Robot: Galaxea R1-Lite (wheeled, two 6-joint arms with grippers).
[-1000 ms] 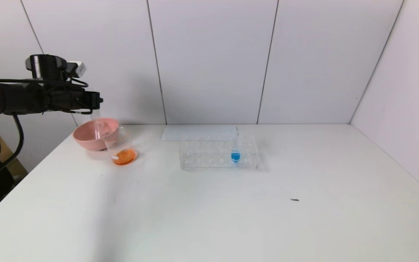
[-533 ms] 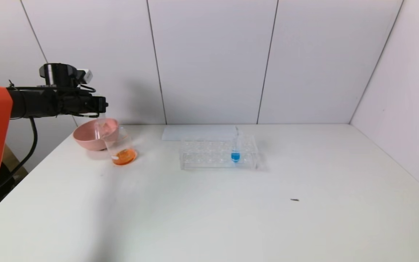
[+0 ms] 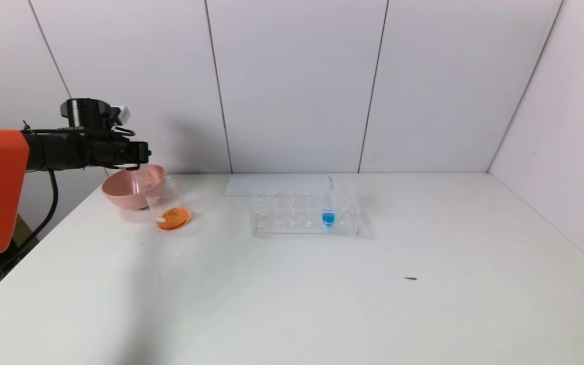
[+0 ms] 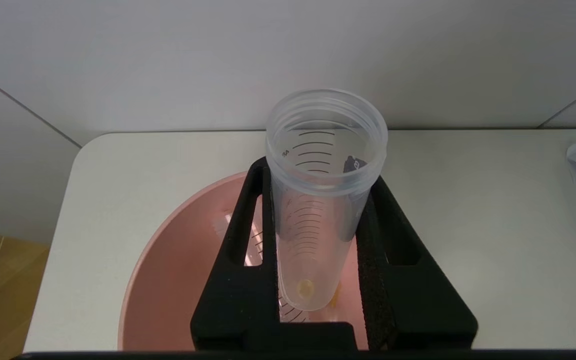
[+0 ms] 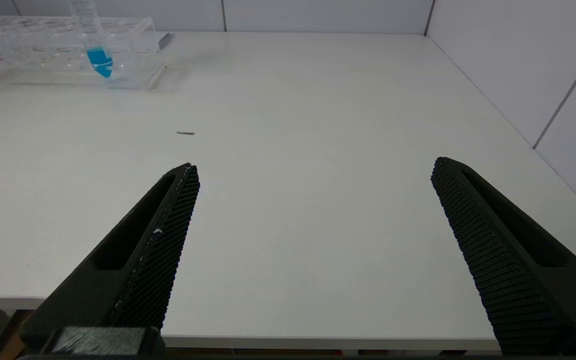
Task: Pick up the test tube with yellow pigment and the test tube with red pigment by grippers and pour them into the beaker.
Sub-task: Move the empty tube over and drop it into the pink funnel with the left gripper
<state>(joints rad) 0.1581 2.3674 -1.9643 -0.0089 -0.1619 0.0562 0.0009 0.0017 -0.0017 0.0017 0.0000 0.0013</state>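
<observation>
The left end effector point(image 4: 318, 210) hangs above the pink bowl point(image 3: 119, 192) at the far left of the bench point(image 3: 292, 284), clamped tight on 1 clear, graduated test tube point(image 4: 318, 220). The tube is upright, nearly empty, with a yellowish trace at its rounded bottom. Just beside the bowl, toward the centre, stands the beaker point(image 3: 169, 204), holding orange liquid. Further right sits the clear rack point(image 3: 304, 213) with 1 tube of blue liquid point(image 3: 328, 203) upright in it. The right end effector point(image 5: 313, 200) is spread wide above the bench's near right edge, holding nothing.
</observation>
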